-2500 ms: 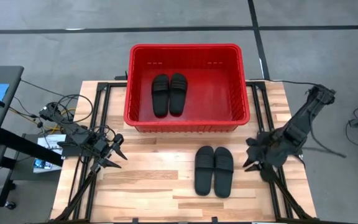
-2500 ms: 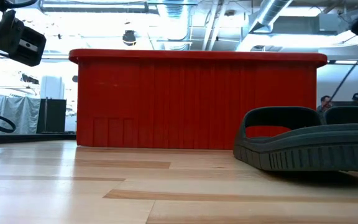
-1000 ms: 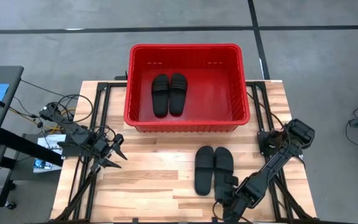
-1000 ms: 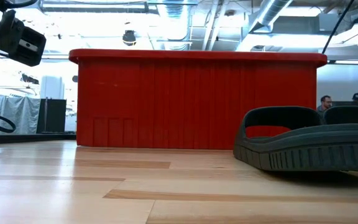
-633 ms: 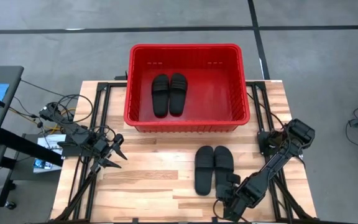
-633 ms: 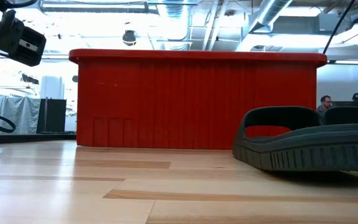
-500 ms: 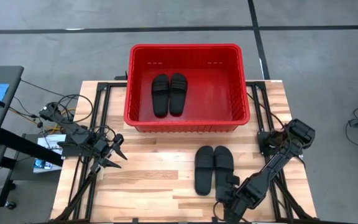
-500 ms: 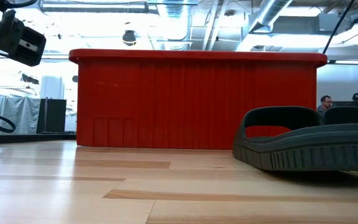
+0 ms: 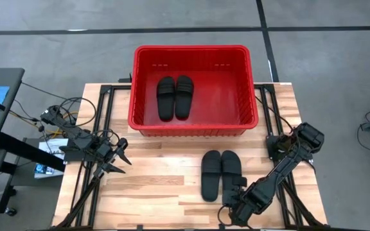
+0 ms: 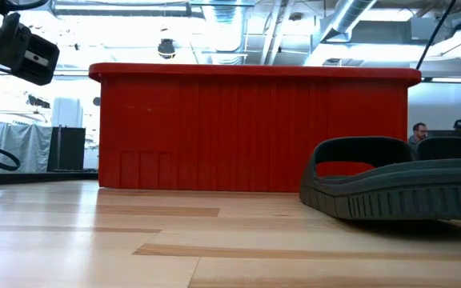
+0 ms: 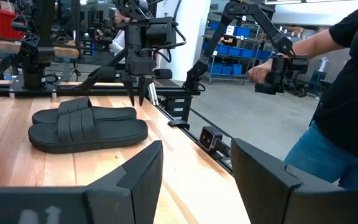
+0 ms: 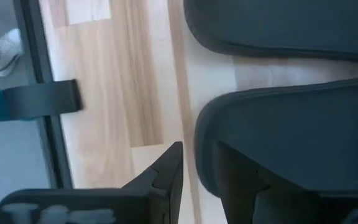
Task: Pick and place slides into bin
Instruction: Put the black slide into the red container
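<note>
The wooden table [image 9: 153,186] carries the red bin [image 9: 194,128] at its twelve o'clock edge, a wide ribbed basket that fills most of the low view [image 10: 254,128]. Inside the bin, toward its nine o'clock half, a pair of black slides [image 9: 175,97] lies side by side, toes toward twelve. The second pair of slides [image 9: 221,175] sits on the bare wood at six o'clock of the bin, soles down and touching along their length, heels toward the table's six o'clock edge. The right gripper [image 9: 233,208] is low at the heel of the right-hand slide of that pair; in its wrist view one dark finger [image 12: 166,171] stands on the wood just outside the sole's rim and the other is over the sole, the jaws parted a little and not closed on the slide. The left gripper [image 9: 122,160] waits near the table's nine o'clock side, its fingers [image 11: 142,171] spread wide with nothing between them. A person [image 11: 347,93] stands beyond the table edge.
</note>
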Robot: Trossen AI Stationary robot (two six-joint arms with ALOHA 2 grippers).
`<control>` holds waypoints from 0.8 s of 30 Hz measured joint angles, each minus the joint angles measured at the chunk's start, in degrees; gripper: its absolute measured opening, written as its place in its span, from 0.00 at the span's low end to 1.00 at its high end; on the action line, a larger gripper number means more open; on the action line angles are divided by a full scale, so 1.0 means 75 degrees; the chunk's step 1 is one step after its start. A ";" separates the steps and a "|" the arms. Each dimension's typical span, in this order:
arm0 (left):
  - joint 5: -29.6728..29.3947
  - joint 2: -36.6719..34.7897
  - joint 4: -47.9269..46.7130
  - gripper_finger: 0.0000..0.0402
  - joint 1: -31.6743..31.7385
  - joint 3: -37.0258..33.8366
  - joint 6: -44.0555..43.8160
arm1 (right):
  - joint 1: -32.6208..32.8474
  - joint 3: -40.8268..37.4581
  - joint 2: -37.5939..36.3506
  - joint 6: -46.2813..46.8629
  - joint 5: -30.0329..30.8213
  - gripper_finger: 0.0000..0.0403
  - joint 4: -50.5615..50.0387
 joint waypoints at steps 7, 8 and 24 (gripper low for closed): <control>0.0000 0.0001 -0.0001 0.44 0.0000 -0.0001 0.0000 | -0.0001 -0.0017 0.0226 -0.0373 -0.0004 0.20 -0.0185; 0.0000 0.0001 0.0001 0.44 -0.0002 -0.0001 0.0000 | -0.0001 -0.0006 0.0300 -0.0396 -0.0023 0.20 -0.0162; -0.0001 0.0004 -0.0001 0.44 -0.0001 0.0000 0.0000 | -0.0021 0.0003 0.1349 -0.0542 -0.0030 0.20 0.0013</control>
